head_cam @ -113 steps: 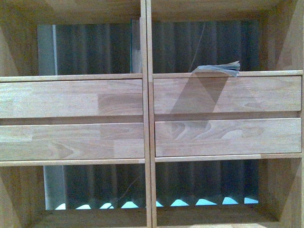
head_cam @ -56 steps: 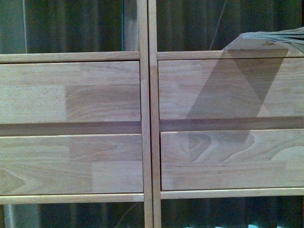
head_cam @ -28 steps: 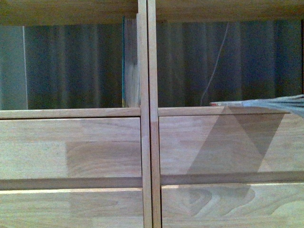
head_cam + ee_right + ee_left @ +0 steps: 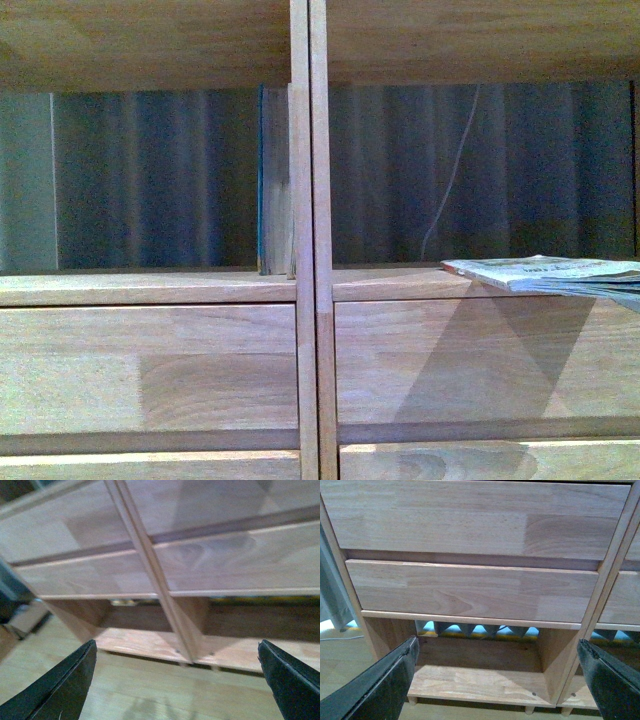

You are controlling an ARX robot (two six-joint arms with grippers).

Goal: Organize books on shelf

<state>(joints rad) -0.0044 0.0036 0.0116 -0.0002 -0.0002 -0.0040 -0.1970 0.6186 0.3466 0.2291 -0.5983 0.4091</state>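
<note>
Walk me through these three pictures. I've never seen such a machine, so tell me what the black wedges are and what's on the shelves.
This is a two-armed robot facing a light-wood bookcase. The front picture comes from a camera on its body; no arm shows there. A thin paperback lies flat in the right compartment, and a slim blue-green-edged book stands against the central divider in the left one. The other two pictures come from wrist cameras. The black wedges are fingers: the left gripper and right gripper are both open, holding nothing.

Dark pleated curtain (image 4: 150, 180), pale wooden floor (image 4: 150, 690)
</note>
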